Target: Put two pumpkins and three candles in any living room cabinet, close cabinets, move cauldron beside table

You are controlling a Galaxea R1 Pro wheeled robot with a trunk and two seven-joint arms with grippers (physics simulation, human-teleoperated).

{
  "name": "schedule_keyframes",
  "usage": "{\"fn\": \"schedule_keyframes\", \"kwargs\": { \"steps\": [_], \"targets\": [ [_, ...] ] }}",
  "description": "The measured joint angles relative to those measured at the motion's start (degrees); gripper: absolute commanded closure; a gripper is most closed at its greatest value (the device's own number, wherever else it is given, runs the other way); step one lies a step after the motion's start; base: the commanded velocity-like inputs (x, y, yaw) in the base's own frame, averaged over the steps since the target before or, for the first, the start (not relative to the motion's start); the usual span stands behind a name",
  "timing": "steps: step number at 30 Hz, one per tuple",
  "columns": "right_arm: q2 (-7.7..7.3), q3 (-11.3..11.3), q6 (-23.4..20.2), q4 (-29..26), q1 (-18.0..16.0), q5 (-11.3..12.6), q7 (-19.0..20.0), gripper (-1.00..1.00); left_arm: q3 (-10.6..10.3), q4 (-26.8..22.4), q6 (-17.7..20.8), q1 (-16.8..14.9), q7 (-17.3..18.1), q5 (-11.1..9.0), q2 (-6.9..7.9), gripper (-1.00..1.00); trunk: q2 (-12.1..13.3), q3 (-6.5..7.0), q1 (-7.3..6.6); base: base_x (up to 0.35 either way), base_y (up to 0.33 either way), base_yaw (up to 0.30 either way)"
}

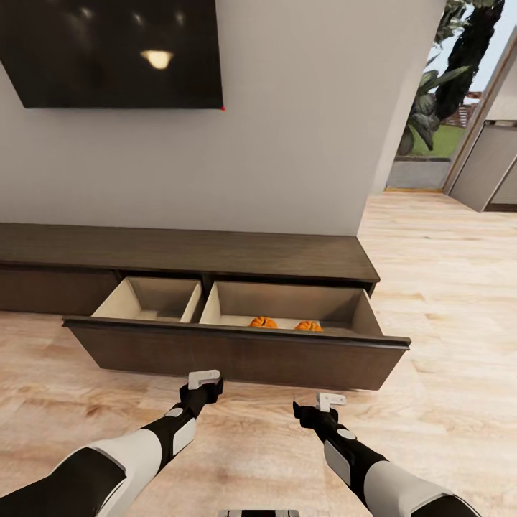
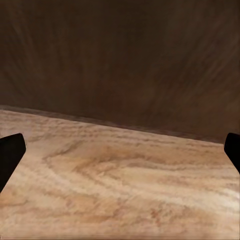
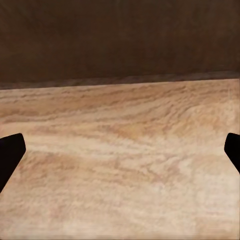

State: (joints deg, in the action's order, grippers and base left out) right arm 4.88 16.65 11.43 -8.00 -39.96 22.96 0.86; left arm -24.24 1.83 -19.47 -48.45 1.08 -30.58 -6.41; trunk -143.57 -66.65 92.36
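The long dark-brown cabinet (image 1: 179,251) stands against the wall with its wide drawer (image 1: 237,353) pulled out. Two orange pumpkins (image 1: 263,322) (image 1: 309,326) lie in the drawer's right compartment. Its left compartment (image 1: 154,298) shows only pale walls and floor. My left gripper (image 1: 204,380) and right gripper (image 1: 329,402) hover low over the floor, just short of the drawer front. Both are open with nothing between the fingers. In each wrist view the dark fingertips (image 2: 10,152) (image 3: 10,152) sit wide apart, facing the brown drawer front. The candles, cauldron and table are out of view.
A black TV screen (image 1: 111,50) hangs on the wall above the cabinet. Pale wood floor (image 1: 445,287) stretches to the right toward a glass doorway with plants (image 1: 438,108). The pulled-out drawer juts well into the floor space ahead of me.
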Motion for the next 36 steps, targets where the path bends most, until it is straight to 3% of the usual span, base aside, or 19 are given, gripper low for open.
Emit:
{"fn": "schedule_keyframes", "kwargs": {
  "steps": [11,25,36],
  "targets": [
    [-0.04,0.0,0.2,0.0,0.3,0.0,0.0,-1.0,-0.1,0.1,0.0,0.0,-0.7,-0.1,-0.18,-1.0,0.0,0.0,0.0,0.009,0.0,0.0],
    [-0.04,0.0,0.1,0.0,0.4,0.0,-0.1,-1.0,-0.1,0.2,0.2,0.0,-1.0,-0.1,-0.05,-1.0,0.0,0.0,-0.03,0.288,0.0,0.0],
    [-0.04,0.0,0.1,0.0,0.4,-0.1,-0.1,-1.0,-0.1,0.2,0.2,0.0,-1.0,-0.1,-0.06,-1.0,0.0,0.0,0.0,0.039,0.0,0.0]
  ]
}}
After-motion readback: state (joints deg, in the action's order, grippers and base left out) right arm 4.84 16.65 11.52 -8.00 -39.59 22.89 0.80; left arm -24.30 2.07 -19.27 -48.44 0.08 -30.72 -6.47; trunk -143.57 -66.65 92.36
